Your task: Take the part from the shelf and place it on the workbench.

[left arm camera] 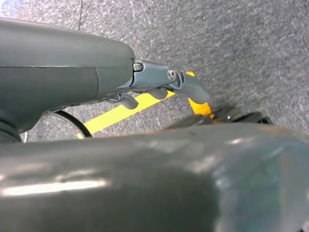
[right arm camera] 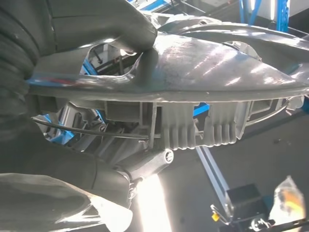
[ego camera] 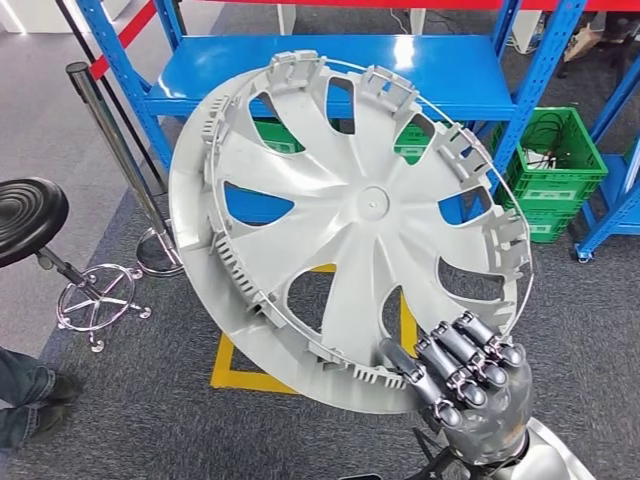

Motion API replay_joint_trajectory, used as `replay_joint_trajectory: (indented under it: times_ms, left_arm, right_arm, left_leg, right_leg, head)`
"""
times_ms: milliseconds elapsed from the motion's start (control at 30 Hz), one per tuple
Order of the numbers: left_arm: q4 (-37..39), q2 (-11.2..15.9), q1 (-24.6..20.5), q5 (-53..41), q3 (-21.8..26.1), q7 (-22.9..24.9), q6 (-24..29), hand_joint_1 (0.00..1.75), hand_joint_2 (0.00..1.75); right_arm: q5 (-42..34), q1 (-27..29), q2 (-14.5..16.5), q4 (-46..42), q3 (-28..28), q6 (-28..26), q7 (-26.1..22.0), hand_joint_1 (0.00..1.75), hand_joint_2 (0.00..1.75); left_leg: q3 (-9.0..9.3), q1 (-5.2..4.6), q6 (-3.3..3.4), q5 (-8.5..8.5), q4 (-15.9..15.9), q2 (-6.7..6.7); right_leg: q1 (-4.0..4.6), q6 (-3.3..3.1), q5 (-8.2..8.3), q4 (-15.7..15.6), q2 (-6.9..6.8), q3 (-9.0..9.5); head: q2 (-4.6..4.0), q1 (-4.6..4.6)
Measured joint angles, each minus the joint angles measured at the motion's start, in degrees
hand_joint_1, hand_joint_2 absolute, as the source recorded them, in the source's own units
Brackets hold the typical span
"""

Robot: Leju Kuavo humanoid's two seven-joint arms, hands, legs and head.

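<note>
Hubcap (ego camera: 355,215) is off the shelf (ego camera: 332,70) and up in the air, held tilted in front of the robot with its ribbed inner side and clip ring facing the head camera. The right hand (ego camera: 460,385) pinches the rim at its near lower edge: the dark fingers (ego camera: 453,360) lie over the inner side, and in the right wrist view the thumb (right arm camera: 109,24) presses on the smooth outer face while the rim (right arm camera: 164,92) runs edge-on between thumb and fingers. The grip sits far out on one edge, so the cap likely hangs with some leverage on that hand.

The left hand (left arm camera: 164,84) hangs low over grey carpet and a yellow floor line (left arm camera: 116,113); its fingers look loosely extended and carry nothing, though the angle is poor and I would not swear to how far they are spread.

Behind the cap stand the blue shelf, a green crate (ego camera: 555,170), a stool (ego camera: 30,215) and a barrier post (ego camera: 113,140).

So the picking half looks done. No desk is visible, so the carry, probably a turn away from the shelf, and the set-down are all left.
</note>
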Motion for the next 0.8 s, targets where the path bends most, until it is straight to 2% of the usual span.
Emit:
replay_joint_trajectory:
  times_ms: [33, 100, 133, 167, 200, 233, 267, 300, 333, 367, 400, 467, 500, 533, 600, 633, 667, 700, 733, 767, 800]
  left_arm:
    - [0.02, -0.03, 0.00, 0.03, -0.02, 0.00, -0.02, 0.00, 0.00]
    - [0.07, -0.14, -0.01, 0.08, -0.03, 0.00, -0.10, 0.00, 0.00]
    - [0.09, -0.22, -0.03, 0.09, -0.03, -0.01, -0.13, 0.00, 0.00]
    - [0.13, -0.33, -0.08, 0.10, -0.02, -0.01, -0.17, 0.00, 0.00]
    - [0.16, -0.42, -0.11, 0.14, -0.02, -0.01, -0.18, 0.00, 0.00]
    - [0.19, -0.48, -0.15, 0.18, -0.01, -0.02, -0.19, 0.00, 0.00]
    - [0.21, -0.50, -0.21, 0.22, -0.01, -0.02, -0.20, 0.00, 0.00]
    - [0.23, -0.44, -0.29, 0.26, -0.01, -0.02, -0.21, 0.00, 0.00]
    - [0.26, -0.35, -0.37, 0.28, -0.01, -0.03, -0.22, 0.00, 0.00]
    - [0.29, -0.29, -0.43, 0.33, 0.00, -0.05, -0.22, 0.00, 0.00]
    - [0.32, -0.23, -0.46, 0.40, 0.01, -0.08, -0.23, 0.00, 0.00]
    - [0.39, -0.29, -0.48, 0.54, -0.03, -0.10, -0.27, 0.00, 0.00]
    - [0.43, -0.31, -0.52, 0.57, -0.04, -0.10, -0.30, 0.00, 0.00]
    - [0.47, -0.39, -0.57, 0.60, -0.06, -0.10, -0.32, 0.00, 0.00]
    - [0.55, -0.62, -0.62, 0.62, -0.05, -0.10, -0.32, 0.00, 0.00]
    - [0.58, -0.76, -0.61, 0.62, -0.05, -0.10, -0.32, 0.00, 0.00]
    - [0.61, -0.86, -0.62, 0.62, -0.05, -0.10, -0.32, 0.00, 0.00]
    - [0.64, -0.93, -0.63, 0.62, -0.05, -0.10, -0.32, 0.00, 0.00]
    - [0.68, -0.99, -0.63, 0.63, -0.05, -0.10, -0.32, 0.00, 0.00]
    - [0.72, -1.04, -0.64, 0.64, -0.05, -0.10, -0.32, 0.00, 0.00]
    - [0.76, -1.00, -0.64, 0.67, -0.04, -0.10, -0.32, 0.00, 0.00]
  right_arm:
    - [0.00, 0.04, 0.00, 0.01, -0.01, 0.00, 0.00, 1.75, 1.75]
    - [0.00, 0.19, -0.01, 0.00, -0.02, 0.00, 0.03, 1.75, 1.75]
    - [0.00, 0.25, -0.02, 0.00, -0.02, 0.00, 0.07, 1.75, 1.75]
    - [0.00, 0.30, -0.02, 0.00, -0.02, 0.00, 0.11, 1.75, 1.75]
    - [0.00, 0.32, -0.03, 0.00, -0.02, 0.00, 0.19, 1.75, 1.75]
    - [0.00, 0.32, -0.04, 0.00, -0.02, 0.00, 0.28, 1.75, 1.75]
    - [0.00, 0.34, -0.05, -0.01, -0.02, 0.00, 0.39, 1.75, 1.75]
    - [0.00, 0.35, -0.07, -0.01, -0.02, 0.00, 0.50, 1.75, 1.75]
    - [0.00, 0.38, -0.10, -0.02, -0.02, 0.00, 0.57, 1.75, 1.75]
    - [0.00, 0.40, -0.13, -0.03, -0.02, 0.00, 0.64, 1.75, 1.75]
    - [0.00, 0.41, -0.16, -0.04, -0.02, 0.00, 0.69, 1.75, 1.75]
    - [0.00, 0.45, -0.30, -0.04, -0.02, 0.00, 0.79, 1.75, 1.75]
    - [0.00, 0.46, -0.37, -0.04, -0.01, 0.00, 0.83, 1.75, 1.75]
    - [0.00, 0.46, -0.45, -0.04, -0.01, 0.00, 0.87, 1.75, 1.75]
    - [0.00, 0.45, -0.56, -0.04, 0.01, 0.00, 0.93, 1.75, 1.75]
    - [0.00, 0.46, -0.60, -0.04, 0.01, 0.00, 0.93, 1.75, 1.75]
    - [0.00, 0.46, -0.64, -0.04, 0.02, 0.00, 0.93, 1.75, 1.75]
    - [0.00, 0.47, -0.67, -0.04, 0.02, 0.00, 0.94, 1.75, 1.75]
    - [0.00, 0.47, -0.70, -0.04, 0.03, 0.00, 0.95, 1.75, 1.75]
    - [0.00, 0.46, -0.73, -0.04, 0.03, 0.00, 0.96, 1.75, 1.75]
    - [0.00, 0.41, -0.75, -0.04, 0.04, 0.00, 0.99, 1.75, 1.75]
  left_leg:
    - [-0.51, 0.07, -0.20, -2.61, 2.19, -0.02]
    - [-1.56, 0.09, -0.37, -8.01, 9.24, -0.01]
    - [-1.71, 0.06, -0.28, -9.20, 12.32, -0.02]
    - [-1.31, -0.02, -0.04, -9.07, 14.20, -0.02]
    - [-0.15, -0.18, 0.37, -7.72, 14.08, -0.03]
    - [1.92, -0.45, 1.04, -5.89, 11.94, -0.05]
    - [4.64, -0.86, 1.99, -4.73, 8.28, -0.09]
    - [7.58, -1.18, 2.90, -4.51, 3.85, -0.12]
    - [10.05, -1.50, 3.51, -4.96, -0.21, -0.15]
    - [11.51, -1.78, 3.84, -5.59, -3.01, -0.17]
    - [12.11, -1.98, 3.81, -5.70, -4.48, -0.17]
    - [11.59, -2.08, 3.75, -4.13, -5.60, -0.03]
    - [11.05, -1.94, 3.85, -3.18, -6.03, 0.10]
    - [10.31, -1.71, 3.91, -2.27, -6.39, 0.25]
    - [8.49, -1.51, 3.95, -0.94, -6.26, 0.41]
    - [7.48, -1.42, 3.84, -0.25, -6.07, 0.48]
    - [6.41, -1.31, 3.68, 0.44, -5.83, 0.54]
    - [5.28, -1.12, 3.43, 1.08, -5.50, 0.61]
    - [4.04, -0.86, 3.10, 1.70, -5.05, 0.66]
    - [2.86, -0.57, 2.68, 2.20, -4.43, 0.69]
    - [1.76, -0.42, 2.25, 2.60, -3.70, 0.68]
  right_leg:
    - [0.05, -0.57, 0.52, -0.01, -0.13, -0.65]
    - [0.51, -1.40, 1.65, 0.10, -0.26, -1.98]
    - [0.80, -1.63, 2.21, 0.19, -0.31, -2.73]
    - [1.13, -1.81, 2.79, 0.31, -0.34, -3.56]
    - [1.47, -1.97, 3.33, 0.44, -0.34, -4.36]
    - [1.82, -2.09, 3.88, 0.53, -0.30, -5.11]
    - [2.04, -2.17, 4.43, 0.58, -0.24, -5.74]
    - [2.29, -2.12, 4.95, 0.61, -0.19, -6.22]
    - [2.34, -1.95, 5.48, 0.59, -0.19, -6.57]
    - [2.20, -1.64, 6.07, 0.46, -0.22, -6.83]
    - [2.05, -1.28, 6.70, 0.26, -0.26, -7.03]
    - [1.73, -0.64, 7.19, -0.14, -0.23, -7.58]
    - [1.68, -0.34, 5.96, 0.38, -0.17, -8.02]
    - [1.63, 0.01, 3.59, 1.90, -0.11, -8.65]
    - [1.24, 0.80, -2.42, 7.86, -0.07, -9.90]
    - [1.00, 1.19, -4.17, 11.52, -0.08, -10.34]
    - [0.77, 1.56, -4.32, 14.48, -0.08, -10.38]
    - [0.56, 1.94, -3.04, 16.08, -0.09, -9.90]
    - [0.31, 2.36, -0.96, 16.25, -0.09, -8.73]
    - [-0.01, 2.84, 0.99, 14.22, -0.10, -6.54]
    - [-0.30, 3.44, 1.39, 10.44, -0.08, -3.46]
  head:
    - [-0.01, -0.14]
    - [-0.01, -0.34]
    - [-0.01, -0.37]
    - [-0.01, -0.39]
    - [-0.01, -0.38]
    - [-0.01, -0.38]
    - [-0.01, -0.37]
    - [-0.01, -0.32]
    - [-0.01, -0.30]
    - [-0.01, -0.29]
    - [-0.01, -0.31]
    - [0.00, -0.42]
    - [0.00, -0.38]
    - [0.00, -0.30]
    - [-0.01, -0.09]
    - [-0.01, -0.07]
    - [-0.01, -0.06]
    - [-0.01, -0.05]
    - [-0.01, -0.06]
    - [-0.01, -0.05]
    - [0.00, 0.05]
